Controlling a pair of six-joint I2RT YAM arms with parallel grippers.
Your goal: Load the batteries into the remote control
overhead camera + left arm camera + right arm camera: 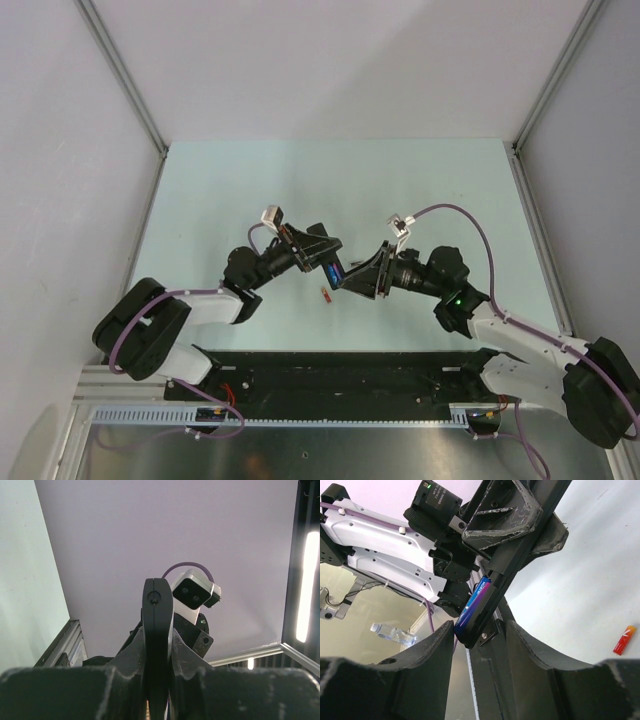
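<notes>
My left gripper (pixel 322 256) is shut on the black remote control (pixel 157 630) and holds it above the table; in the left wrist view the remote stands edge-on between the fingers. A blue battery (pixel 476 601) lies along the remote (pixel 520 565) near its end; it also shows in the top view (pixel 334 271). My right gripper (pixel 480 630) is open, one jaw on each side of that end of the remote, close to the blue battery. It meets the left gripper mid-table (pixel 352 278). A red-orange battery (pixel 326 293) lies on the table below the grippers, also in the right wrist view (pixel 624 640).
The pale green table (pixel 420 190) has grey walls on three sides. A black strip and metal rail (pixel 340 375) run along the near edge by the arm bases. The right wrist's camera (pixel 193 595) sits just beyond the remote.
</notes>
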